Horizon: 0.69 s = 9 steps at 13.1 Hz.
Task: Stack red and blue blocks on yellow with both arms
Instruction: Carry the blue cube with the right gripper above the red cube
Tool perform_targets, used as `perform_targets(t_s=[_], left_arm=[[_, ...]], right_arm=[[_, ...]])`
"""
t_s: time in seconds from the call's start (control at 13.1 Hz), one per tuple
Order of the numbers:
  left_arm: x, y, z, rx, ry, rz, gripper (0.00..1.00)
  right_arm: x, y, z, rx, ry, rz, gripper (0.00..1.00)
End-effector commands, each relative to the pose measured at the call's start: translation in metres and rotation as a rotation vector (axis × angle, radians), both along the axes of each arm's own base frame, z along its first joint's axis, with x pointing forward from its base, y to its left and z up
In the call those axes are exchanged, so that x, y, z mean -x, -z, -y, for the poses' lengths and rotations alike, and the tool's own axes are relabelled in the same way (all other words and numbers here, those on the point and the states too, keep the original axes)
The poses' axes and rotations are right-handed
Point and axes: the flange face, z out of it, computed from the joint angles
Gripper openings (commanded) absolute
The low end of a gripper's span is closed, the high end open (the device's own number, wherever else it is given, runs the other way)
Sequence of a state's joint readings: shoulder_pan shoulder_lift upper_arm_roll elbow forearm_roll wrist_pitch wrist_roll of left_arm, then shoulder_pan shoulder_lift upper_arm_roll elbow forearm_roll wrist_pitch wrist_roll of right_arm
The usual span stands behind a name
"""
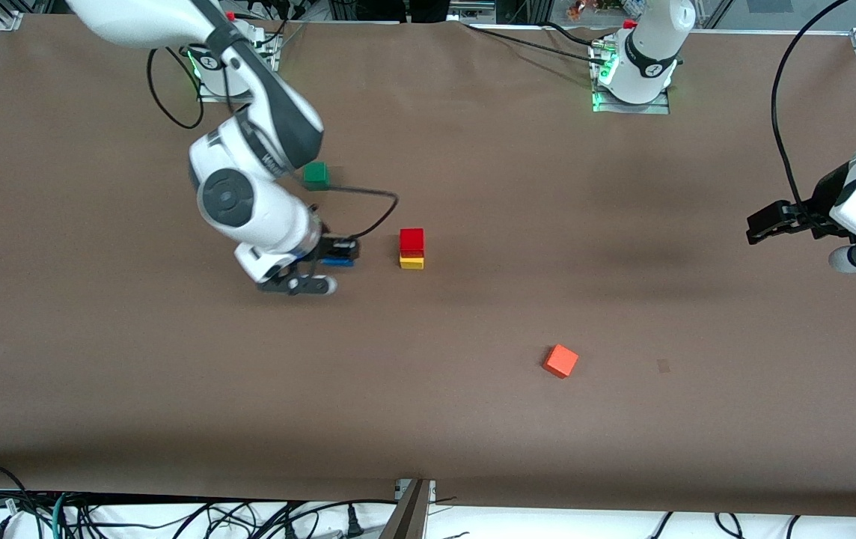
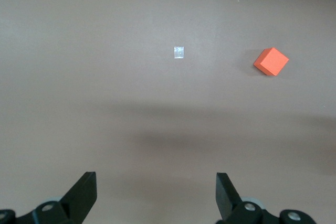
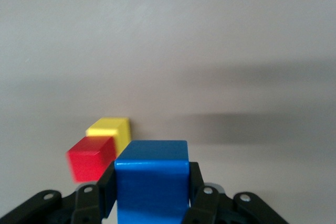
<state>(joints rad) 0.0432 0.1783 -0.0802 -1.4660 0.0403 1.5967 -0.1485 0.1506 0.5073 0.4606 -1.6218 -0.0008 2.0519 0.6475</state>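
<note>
Blue block (image 3: 151,182) was clamped by right gripper (image 1: 337,257) on 2 flat sides, at 9 o'clock from red block (image 1: 411,239) atop yellow cube (image 1: 411,263) — judged light, rigid, smooth. Left gripper (image 2: 156,195) was held spread, empty, waiting.

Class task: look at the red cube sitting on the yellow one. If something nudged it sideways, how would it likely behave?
The red cube has flat faces, so it would probably slide, not roll. It rests on the equally small yellow cube, so a nudge could well push it off. Its matte surface may give some friction. It looks rigid and unlikely to deform.
</note>
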Motion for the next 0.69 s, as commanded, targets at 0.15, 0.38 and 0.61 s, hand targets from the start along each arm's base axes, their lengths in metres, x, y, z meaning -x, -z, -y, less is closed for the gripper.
perform_targets(t_s=[0.15,0.38,0.61], left_arm=[[0.001,-0.006,0.011,0.013,0.032,-0.001,1.00],[0.000,-0.009,0.006,0.018,0.027,0.005,1.00],[0.000,-0.009,0.005,0.020,0.025,0.007,1.00]], right_arm=[[0.065,-0.005,-0.093,0.034,0.006,0.068,0.43],[0.081,0.001,-0.109,0.077,0.005,0.087,0.43],[0.084,0.005,-0.111,0.087,-0.012,0.092,0.43]])
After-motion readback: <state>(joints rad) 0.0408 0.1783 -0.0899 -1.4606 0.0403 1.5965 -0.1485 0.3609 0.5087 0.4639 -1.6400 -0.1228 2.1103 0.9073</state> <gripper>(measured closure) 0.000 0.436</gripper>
